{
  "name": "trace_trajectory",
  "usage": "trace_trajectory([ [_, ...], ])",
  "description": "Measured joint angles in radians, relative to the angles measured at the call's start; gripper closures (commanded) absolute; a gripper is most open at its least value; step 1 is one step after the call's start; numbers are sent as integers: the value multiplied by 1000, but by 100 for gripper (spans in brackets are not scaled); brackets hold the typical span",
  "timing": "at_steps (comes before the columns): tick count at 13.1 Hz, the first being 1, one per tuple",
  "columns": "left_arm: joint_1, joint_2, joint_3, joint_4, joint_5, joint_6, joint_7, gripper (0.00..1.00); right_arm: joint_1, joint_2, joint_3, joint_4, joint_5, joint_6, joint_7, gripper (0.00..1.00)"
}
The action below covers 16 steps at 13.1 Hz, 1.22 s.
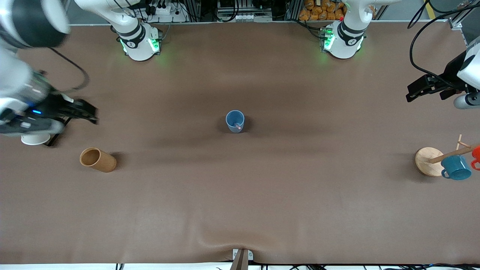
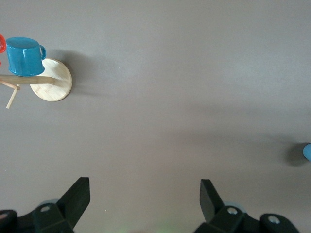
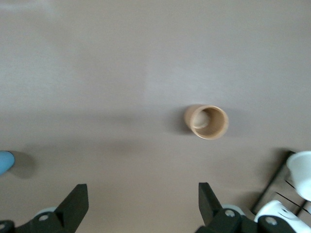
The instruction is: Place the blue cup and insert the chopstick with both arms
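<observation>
The blue cup (image 1: pixel 235 121) stands upright at the middle of the table. The pale pink chopstick (image 1: pixel 237 126) rests inside it. A sliver of the cup shows in the left wrist view (image 2: pixel 307 152) and in the right wrist view (image 3: pixel 6 161). My left gripper (image 1: pixel 412 93) is open and empty, up over bare table at the left arm's end. My right gripper (image 1: pixel 90 112) is open and empty, up over bare table at the right arm's end. Open fingers show in the left wrist view (image 2: pixel 77 196) and the right wrist view (image 3: pixel 77 199).
A brown cylindrical cup (image 1: pixel 97 159) stands upright at the right arm's end, also in the right wrist view (image 3: pixel 208 122). A white cup (image 1: pixel 35 139) sits beside it. A wooden rack (image 1: pixel 429 161) with a teal mug (image 1: pixel 455 167) stands at the left arm's end.
</observation>
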Motion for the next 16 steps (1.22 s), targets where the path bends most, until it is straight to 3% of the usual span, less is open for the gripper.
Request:
trace_trajectory([
  [5, 0, -12, -16, 0, 0, -10, 0, 0, -122, -70, 44, 2, 0, -100, -10, 0],
  [16, 1, -12, -14, 57, 17, -62, 0, 0, -175, -75, 44, 18, 38, -161, 4, 0],
])
